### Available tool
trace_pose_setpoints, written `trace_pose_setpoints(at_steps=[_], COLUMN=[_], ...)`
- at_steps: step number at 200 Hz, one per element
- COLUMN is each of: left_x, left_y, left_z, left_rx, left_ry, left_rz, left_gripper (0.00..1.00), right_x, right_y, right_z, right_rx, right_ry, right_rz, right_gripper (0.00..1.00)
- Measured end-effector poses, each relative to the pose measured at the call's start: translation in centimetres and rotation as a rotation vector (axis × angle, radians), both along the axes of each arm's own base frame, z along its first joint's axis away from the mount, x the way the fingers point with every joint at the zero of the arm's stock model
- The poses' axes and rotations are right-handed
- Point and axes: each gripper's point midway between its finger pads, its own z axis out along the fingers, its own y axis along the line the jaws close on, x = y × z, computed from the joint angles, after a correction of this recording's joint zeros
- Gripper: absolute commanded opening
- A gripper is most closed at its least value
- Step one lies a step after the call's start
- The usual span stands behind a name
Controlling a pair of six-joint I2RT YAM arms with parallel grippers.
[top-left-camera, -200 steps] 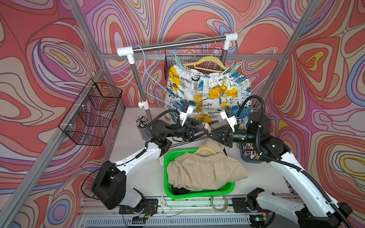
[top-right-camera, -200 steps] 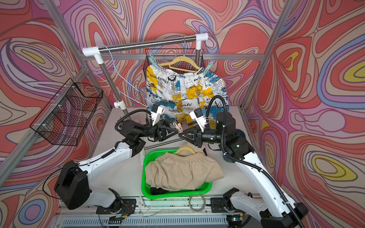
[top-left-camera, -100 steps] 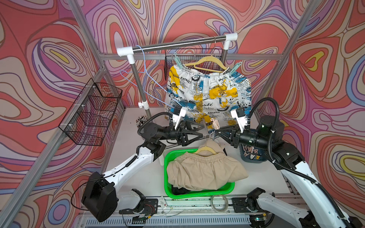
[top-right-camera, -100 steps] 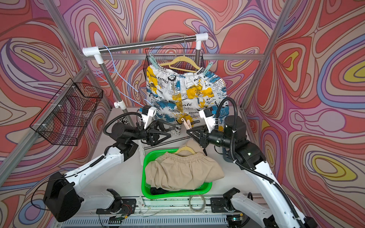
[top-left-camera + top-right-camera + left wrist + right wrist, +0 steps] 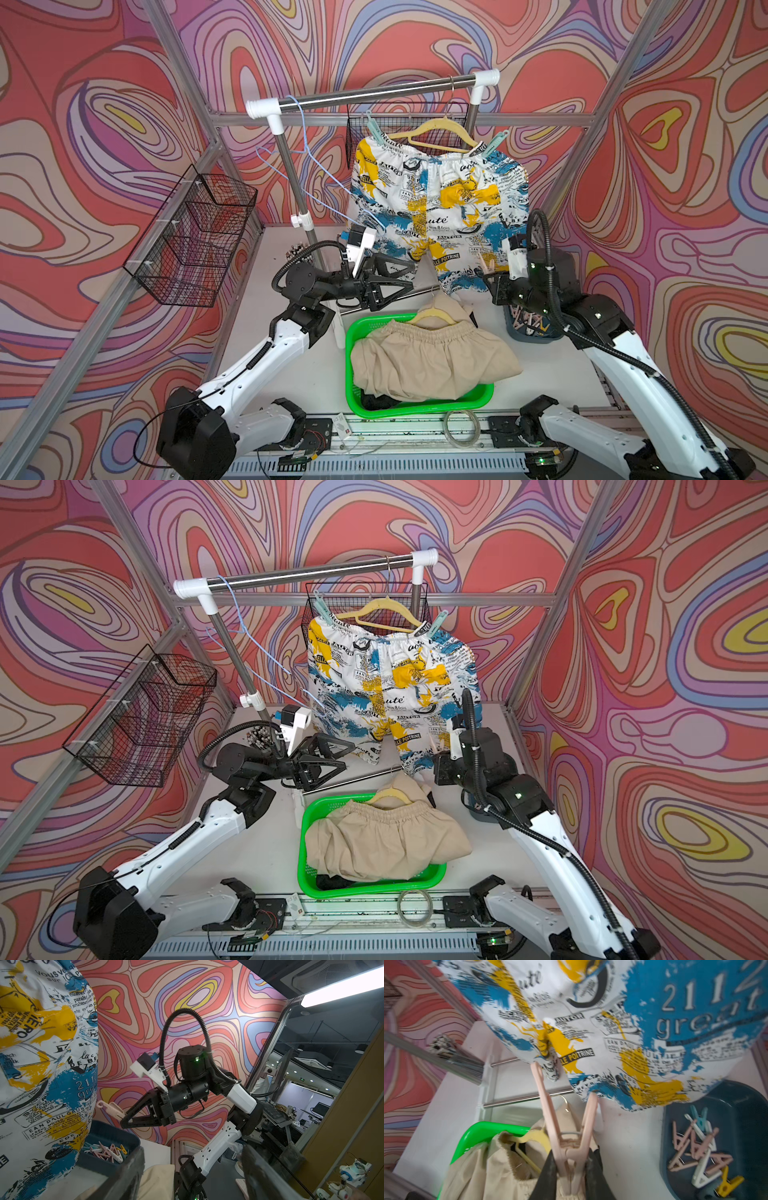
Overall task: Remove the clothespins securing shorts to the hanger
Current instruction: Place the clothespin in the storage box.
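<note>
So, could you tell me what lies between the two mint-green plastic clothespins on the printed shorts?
The pale yellow curved hanger and the white printed shorts' gathered waistband, seen in both top views.

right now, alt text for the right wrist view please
The right gripper pinches a pink clothespin, its prongs spread open. Beyond it hang the printed shorts; beige shorts lie in a green basket, and a blue bin holds more clothespins.

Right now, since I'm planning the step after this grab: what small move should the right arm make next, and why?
Probably swing the right gripper sideways over the blue bin and open there. It is shut on a pink clothespin, and the bin close beside it holds loose pins, so it looks like the drop spot.
</note>
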Motion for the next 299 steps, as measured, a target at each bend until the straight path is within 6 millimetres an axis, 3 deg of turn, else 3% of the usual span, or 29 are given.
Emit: trace_pose_setpoints(at_steps=[42, 75, 110, 143, 157, 182, 194, 213, 259, 280, 299], left_x=[-0.4, -0.7, -1.1, -1.1, -1.0, -0.8, -0.7, -0.6, -0.4, 0.1, 0.4], left_y=[0.5, 0.7, 0.9, 0.9, 0.9, 0.9, 0.9, 0.9, 0.8, 0.7, 0.6], left_z=[-1.0, -1.7, -1.9, -2.5, -2.8, -3.0, -3.1, -3.2, -3.6, -4.4, -4.8], left_rx=[0.014, 0.028, 0.029, 0.035, 0.039, 0.045, 0.048, 0.05, 0.065, 0.091, 0.111], left_ry=[0.011, 0.02, 0.009, 0.017, 0.024, 0.026, 0.028, 0.029, 0.035, 0.058, 0.073], left_rz=[0.01, 0.015, 0.019, 0.023, 0.025, 0.036, 0.039, 0.044, 0.053, 0.066, 0.078], left_gripper=[0.76, 0.75, 0.75, 0.75, 0.75, 0.75, 0.75, 0.75, 0.75, 0.75, 0.75], right_x=[1.0, 0.6, 0.0, 0.9, 1.3, 2.0, 2.5, 3.0, 3.0, 3.5, 4.0], right_y=[-8.4, -13.1, -15.4, -16.4, -16.5, -16.6, -16.7, -17.0, -17.2, -16.1, -14.6], right_z=[-8.4, -13.9, -19.5, -22.1, -23.0, -23.2, -22.8, -22.2, -20.3, -16.9, -12.1], right_rx=[-0.038, 0.002, 0.052, 0.066, 0.072, 0.084, 0.085, 0.081, 0.079, 0.126, 0.184], right_ry=[0.213, 0.346, 0.47, 0.52, 0.534, 0.533, 0.516, 0.494, 0.446, 0.353, 0.229], right_rz=[-0.295, -0.45, -0.529, -0.557, -0.561, -0.57, -0.571, -0.58, -0.587, -0.53, -0.446], right_gripper=[0.0, 0.0, 0.0, 0.0, 0.09, 0.32, 0.5, 0.54, 0.54, 0.53, 0.52])
